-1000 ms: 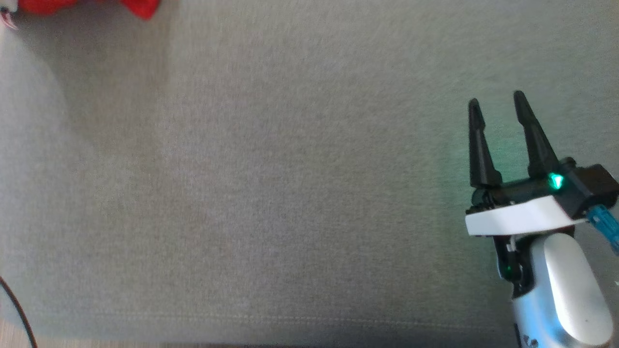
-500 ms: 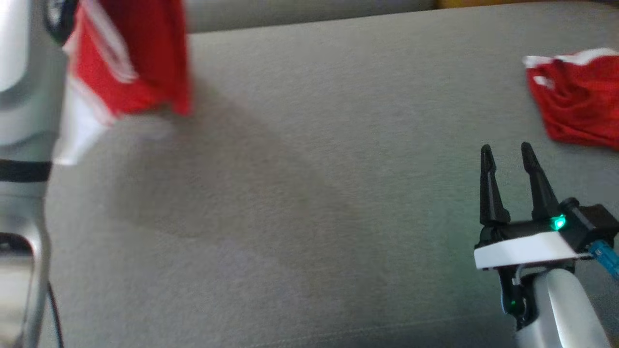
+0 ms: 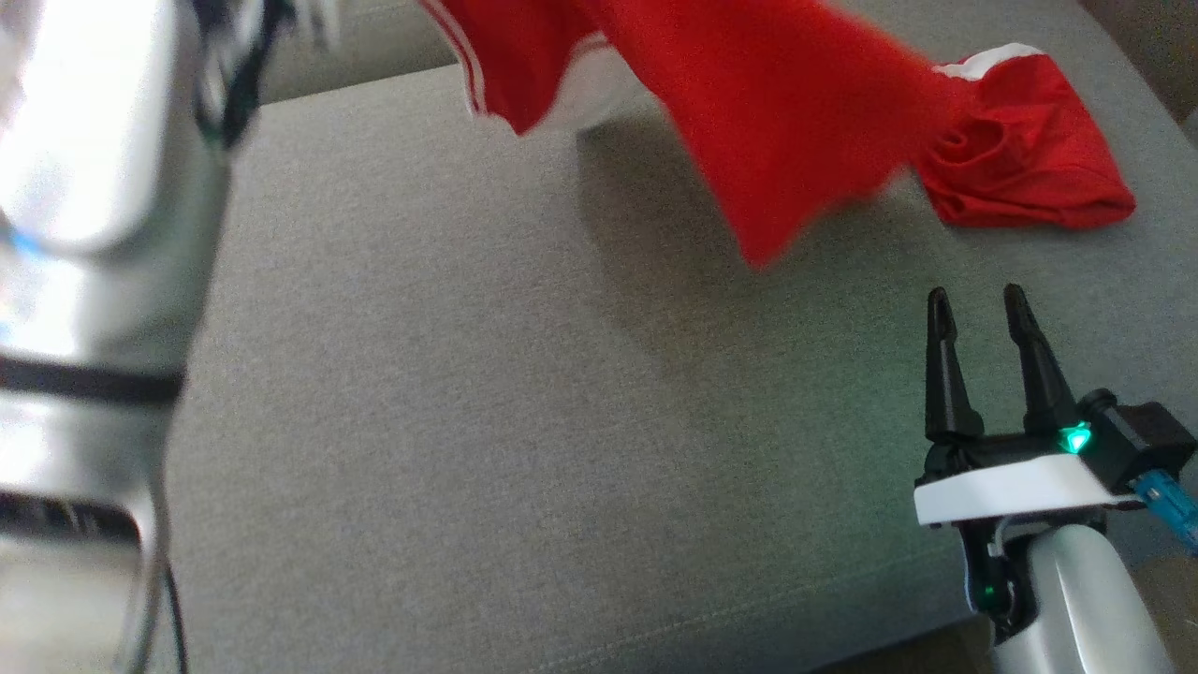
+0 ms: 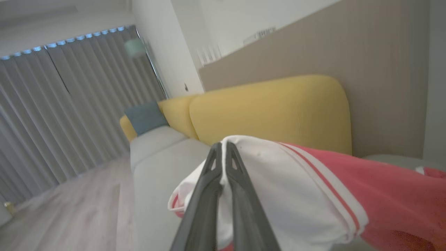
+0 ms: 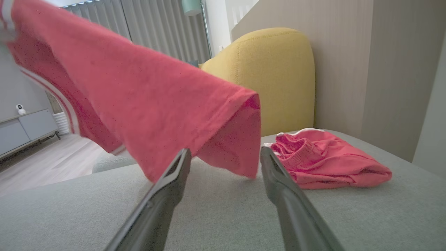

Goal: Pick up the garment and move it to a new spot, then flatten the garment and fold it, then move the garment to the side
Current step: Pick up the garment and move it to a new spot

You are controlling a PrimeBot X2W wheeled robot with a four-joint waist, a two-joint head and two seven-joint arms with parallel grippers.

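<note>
Two red garments are counted (a hanging garment (image 3: 767, 140), a crumpled garment (image 3: 1029, 173)); two grippers are seen: left gripper (image 4: 223, 144), right gripper (image 3: 976, 295).

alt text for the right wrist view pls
A red fabric garment with white stripes hangs in the air above a grey fabric sofa seat, just beyond the two open dark fingers of the right gripper. A second, crumpled red garment lies on the seat to the right, in front of a yellow cushioned backrest.

The garment (image 3: 777, 122), red with white stripes and a white panel, is held aloft and stretched slantwise across the upper middle of the head view, its lower corner hanging free.
</note>
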